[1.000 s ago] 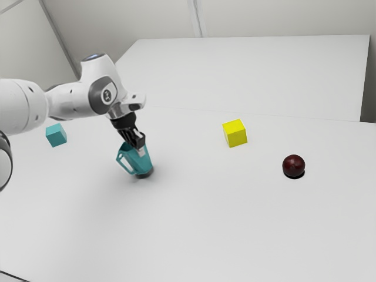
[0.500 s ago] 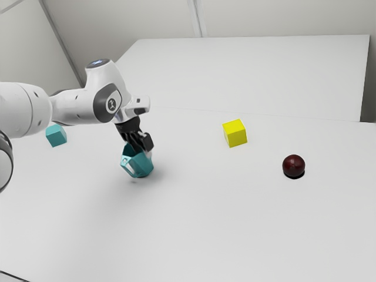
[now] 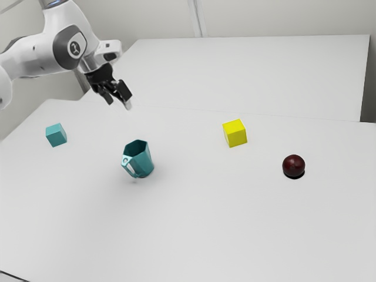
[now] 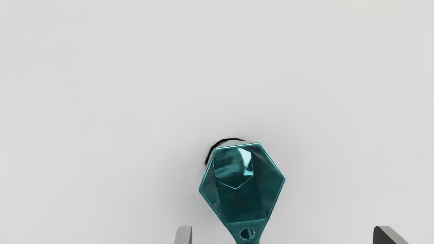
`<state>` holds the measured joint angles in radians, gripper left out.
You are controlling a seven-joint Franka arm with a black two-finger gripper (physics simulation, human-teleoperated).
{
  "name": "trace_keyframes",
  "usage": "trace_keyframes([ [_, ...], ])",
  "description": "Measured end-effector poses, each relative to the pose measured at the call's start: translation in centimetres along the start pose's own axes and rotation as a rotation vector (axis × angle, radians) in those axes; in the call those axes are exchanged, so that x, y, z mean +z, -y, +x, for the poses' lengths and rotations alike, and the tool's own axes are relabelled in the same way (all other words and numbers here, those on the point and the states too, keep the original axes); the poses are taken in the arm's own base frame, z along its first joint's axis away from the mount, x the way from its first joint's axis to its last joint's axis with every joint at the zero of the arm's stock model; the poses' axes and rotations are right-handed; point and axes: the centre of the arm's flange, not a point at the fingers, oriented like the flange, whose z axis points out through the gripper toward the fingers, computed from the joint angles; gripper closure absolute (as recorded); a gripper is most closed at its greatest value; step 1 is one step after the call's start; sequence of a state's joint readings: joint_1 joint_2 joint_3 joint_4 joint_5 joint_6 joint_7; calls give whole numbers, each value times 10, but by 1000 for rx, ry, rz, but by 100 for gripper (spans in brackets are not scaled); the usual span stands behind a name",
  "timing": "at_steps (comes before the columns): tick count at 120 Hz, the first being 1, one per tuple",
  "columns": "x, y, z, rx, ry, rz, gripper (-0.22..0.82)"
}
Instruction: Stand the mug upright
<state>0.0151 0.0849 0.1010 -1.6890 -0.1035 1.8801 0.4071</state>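
One teal mug (image 3: 141, 161) upright, apart from the wide-spread tool (image 3: 118, 103)

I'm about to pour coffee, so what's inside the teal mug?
Inside the mug are faceted walls and a shiny floor, no contents visible; the rim hides a sliver opposite the handle.

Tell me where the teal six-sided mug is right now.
The mug is on the white table, toward the exterior view's left, between the teal cube and the yellow cube, slightly nearer the camera.
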Motion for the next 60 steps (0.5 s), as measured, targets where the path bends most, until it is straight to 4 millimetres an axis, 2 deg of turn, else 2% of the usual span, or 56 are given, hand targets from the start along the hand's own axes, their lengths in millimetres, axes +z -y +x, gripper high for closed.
trace_keyframes([
  [11,-29,0,-7,-4,6,9,1],
  [22,-46,-5,-15,-1,20,9,1],
  [60,-47,-16,-21,4,75,-11,0],
])
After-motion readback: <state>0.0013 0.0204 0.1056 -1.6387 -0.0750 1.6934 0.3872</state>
